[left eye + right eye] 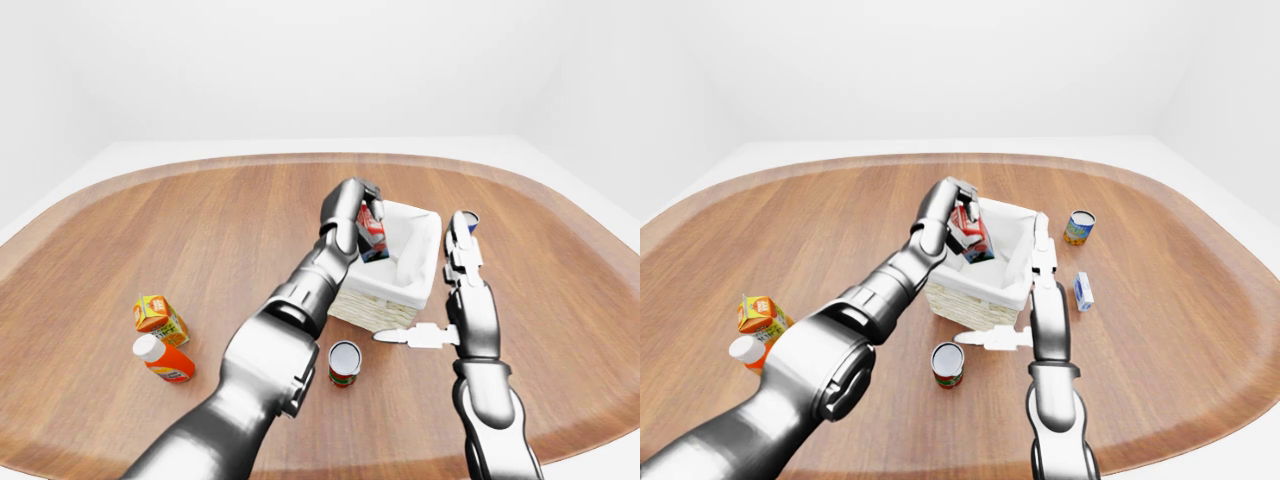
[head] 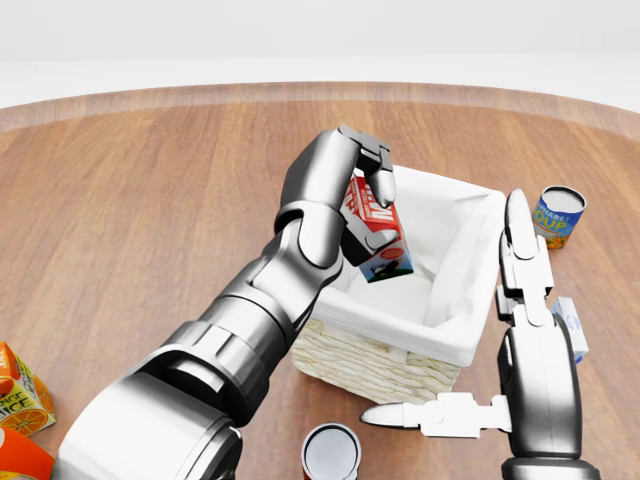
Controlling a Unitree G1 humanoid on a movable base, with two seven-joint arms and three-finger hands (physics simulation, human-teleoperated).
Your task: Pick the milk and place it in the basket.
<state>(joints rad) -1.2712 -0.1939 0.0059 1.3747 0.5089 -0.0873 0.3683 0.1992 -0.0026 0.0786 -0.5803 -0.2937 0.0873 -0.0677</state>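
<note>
The milk carton (image 2: 380, 238) is red, white and blue. My left hand (image 2: 366, 190) is shut on it and holds it tilted over the left part of the basket's opening. The basket (image 2: 372, 362) is pale wicker with a white cloth liner, near the middle of the wooden table. My right hand (image 2: 522, 300) is open and empty. It stands flat beside the basket's right rim, fingers pointing up the view and thumb stretched left along the basket's lower wall. My left forearm hides the basket's left rim.
A red-labelled can (image 2: 330, 455) stands just below the basket. A blue and yellow can (image 1: 1077, 227) and a small blue-white carton (image 1: 1083, 291) sit to its right. An orange juice carton (image 1: 160, 318) and an orange bottle (image 1: 165, 360) lie at the lower left.
</note>
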